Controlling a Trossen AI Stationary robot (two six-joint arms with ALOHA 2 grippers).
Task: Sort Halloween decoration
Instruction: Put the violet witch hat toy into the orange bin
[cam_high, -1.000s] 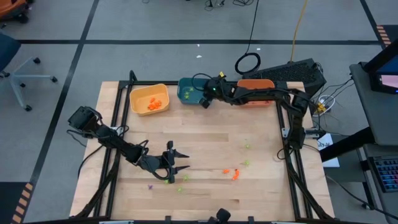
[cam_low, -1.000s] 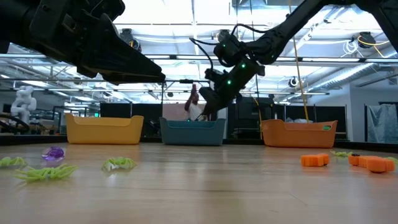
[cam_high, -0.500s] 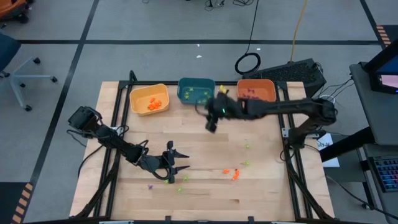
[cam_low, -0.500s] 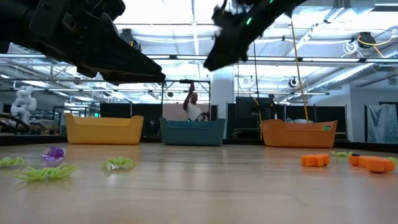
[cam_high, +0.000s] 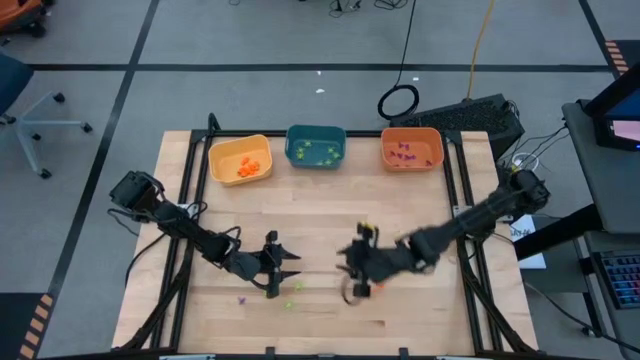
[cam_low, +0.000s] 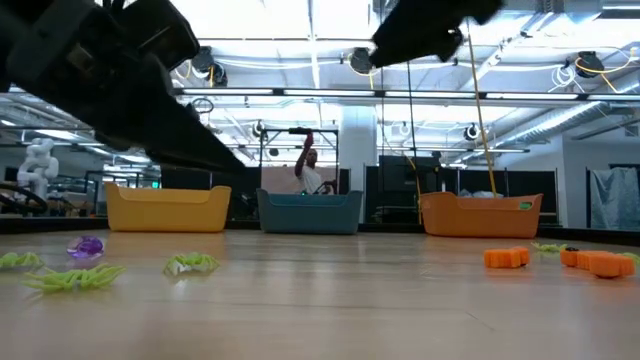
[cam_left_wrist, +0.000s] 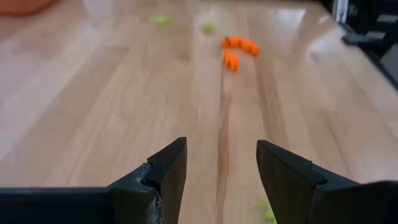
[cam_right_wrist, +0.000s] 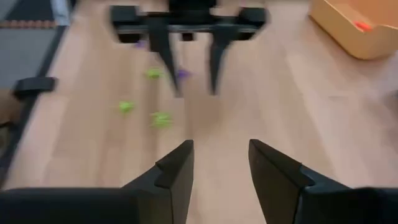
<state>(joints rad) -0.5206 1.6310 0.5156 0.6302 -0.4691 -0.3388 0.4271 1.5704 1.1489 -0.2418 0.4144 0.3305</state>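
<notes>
Over the table (cam_high: 420, 215), the left gripper hangs low and the right one higher up, jaws apart.

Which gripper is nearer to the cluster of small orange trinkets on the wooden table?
The right. The right gripper, open, sits right beside the small orange trinkets. The left gripper, open, is farther off toward the table's left side, by the light-green trinkets.

right arm swung from the teal bin (cam_high: 316, 147) down to mid-table, right gripper (cam_high: 352, 272) now beside orange trinkets (cam_high: 377, 283)
</notes>
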